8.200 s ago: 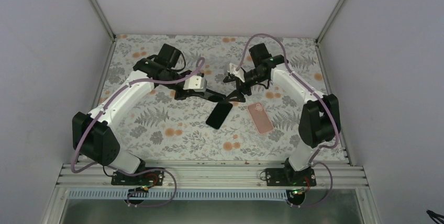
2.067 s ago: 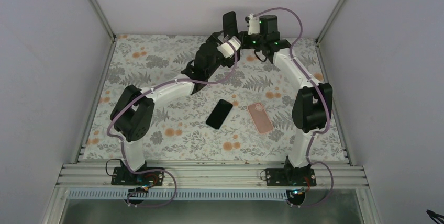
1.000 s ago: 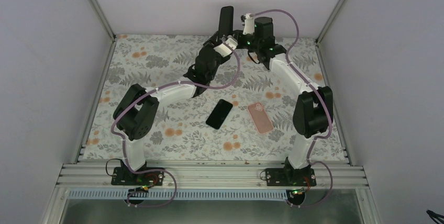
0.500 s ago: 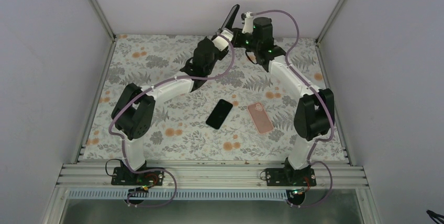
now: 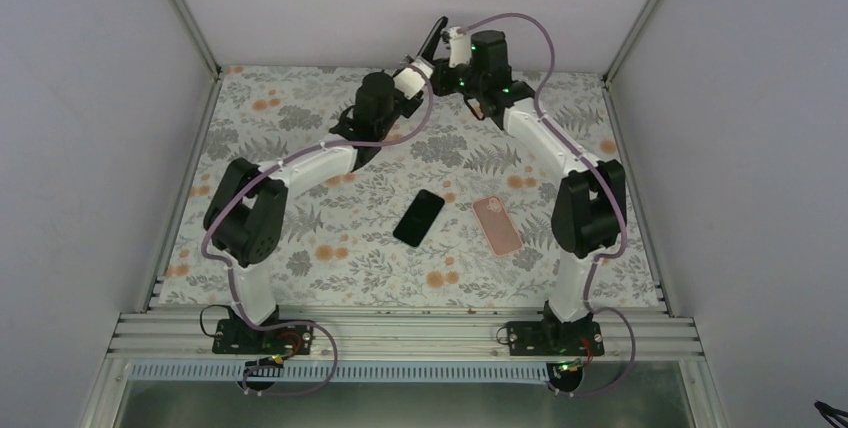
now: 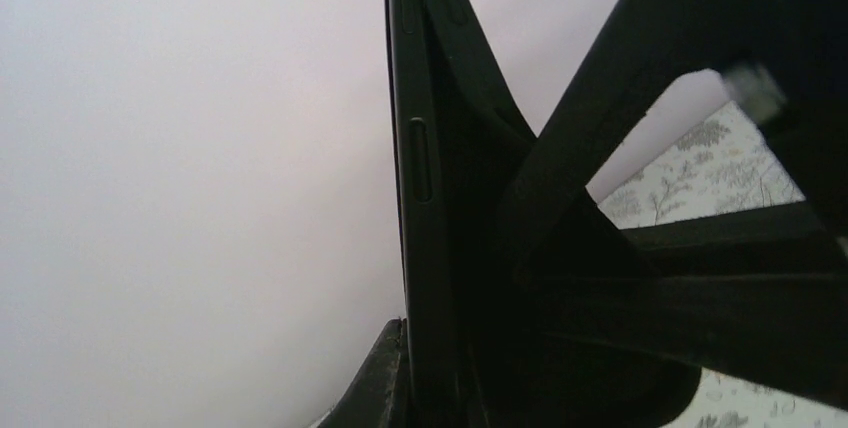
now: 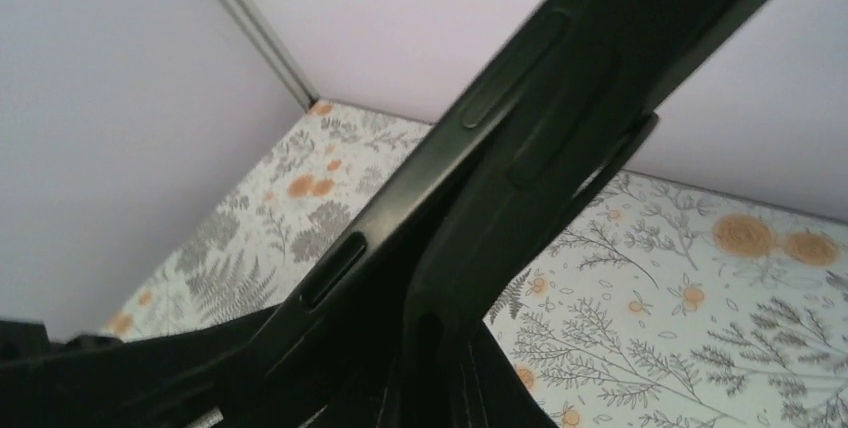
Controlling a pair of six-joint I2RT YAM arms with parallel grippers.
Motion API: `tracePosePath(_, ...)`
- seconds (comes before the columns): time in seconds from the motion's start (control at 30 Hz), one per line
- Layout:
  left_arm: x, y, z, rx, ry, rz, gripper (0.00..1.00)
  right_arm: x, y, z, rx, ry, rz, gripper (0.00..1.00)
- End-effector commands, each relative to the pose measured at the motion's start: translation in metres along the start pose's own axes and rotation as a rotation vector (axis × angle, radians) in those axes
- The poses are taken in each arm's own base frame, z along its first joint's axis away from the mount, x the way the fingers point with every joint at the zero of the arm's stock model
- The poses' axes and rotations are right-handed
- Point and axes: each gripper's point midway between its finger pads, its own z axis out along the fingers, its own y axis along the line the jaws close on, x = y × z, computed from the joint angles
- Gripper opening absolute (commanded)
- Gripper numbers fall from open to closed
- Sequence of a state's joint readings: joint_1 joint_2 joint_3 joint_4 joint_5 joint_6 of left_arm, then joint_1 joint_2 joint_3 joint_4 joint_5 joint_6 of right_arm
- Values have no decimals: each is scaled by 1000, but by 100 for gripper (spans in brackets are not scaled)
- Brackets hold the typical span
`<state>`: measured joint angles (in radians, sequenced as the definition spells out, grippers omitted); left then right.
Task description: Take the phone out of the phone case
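Left gripper (image 5: 422, 56) and right gripper (image 5: 446, 48) both pinch the cased phone (image 5: 435, 34) at 12 o'clock, looks partly separated to me, though a bare phone (image 5: 419, 218) and pink case (image 5: 497, 225) lie apart on the desk (image 5: 300, 243).

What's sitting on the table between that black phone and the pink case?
Nothing: in the overhead view, only bare flowered tabletop separates the black phone from the pink case.
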<state>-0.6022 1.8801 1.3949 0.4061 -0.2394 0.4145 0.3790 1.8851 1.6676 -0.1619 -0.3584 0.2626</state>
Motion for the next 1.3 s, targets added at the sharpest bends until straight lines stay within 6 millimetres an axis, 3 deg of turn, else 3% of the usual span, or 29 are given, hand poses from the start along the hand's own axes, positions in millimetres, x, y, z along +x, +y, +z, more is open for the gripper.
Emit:
tracePosePath(0.0,3,162,-40,-396,44,13,2,43,-98,-18,288,245,-250,3)
tracePosePath(0.23,32,157,-57,-312,141,100,2,50,-148,-44,485,324,-380,3)
tracePosePath(0.37,57,146,-67,-262,251,194,2,60,-163,-63,417,365,-284,3)
tracePosePath(0.47,96,139,-82,-236,404,325,2,86,-173,-83,317,465,-174,3)
tracePosePath(0.63,190,114,-125,-112,716,546,2,143,-190,-137,197,625,-57,3)
tracePosePath(0.73,225,93,-154,-44,809,634,2,168,-198,-171,158,657,10,3)
tracePosePath(0.87,263,78,-180,-6,905,685,2,208,-199,-198,138,725,54,3)
tracePosePath(1.03,279,59,-181,38,919,675,2,237,-202,-202,108,749,122,3)
tracePosePath(1.17,286,16,-184,231,923,650,3,257,-208,-201,99,778,168,9)
tracePosePath(1.27,298,-26,-209,479,984,605,31,268,-221,-205,152,803,168,24)
